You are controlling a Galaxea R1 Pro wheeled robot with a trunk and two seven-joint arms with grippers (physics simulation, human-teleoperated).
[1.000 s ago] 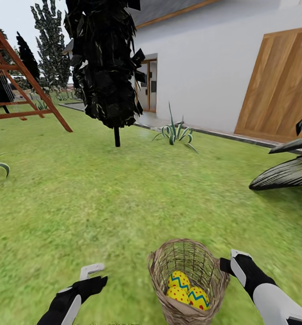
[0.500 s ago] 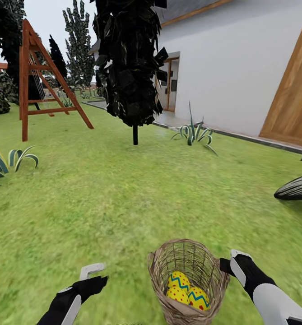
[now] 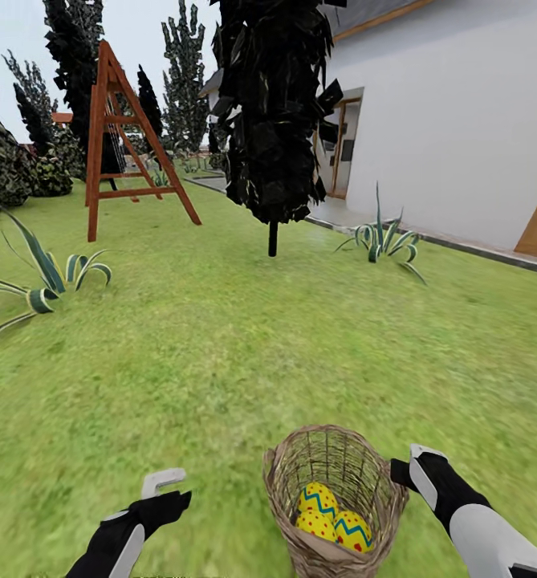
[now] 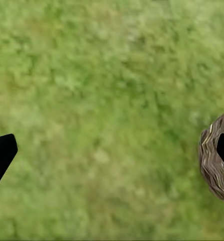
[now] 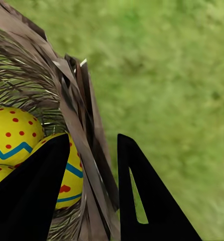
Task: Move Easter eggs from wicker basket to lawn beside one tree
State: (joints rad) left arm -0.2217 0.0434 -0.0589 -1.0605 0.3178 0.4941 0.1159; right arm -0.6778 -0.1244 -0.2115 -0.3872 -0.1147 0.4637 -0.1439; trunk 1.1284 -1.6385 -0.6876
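A: On the lawn (image 3: 220, 353), why is the basket (image 3: 332, 498) pinched at its rim?

B: The right end effector (image 5: 92, 165) has one finger inside the wall and one outside, clenched on the basket, likely so all three eggs (image 3: 332, 518) travel to a tree together.

A: And the eggs?

B: They lie at the basket's bottom, just beside the inner finger. The left end effector (image 3: 165, 486) hangs spread and empty beside the basket.
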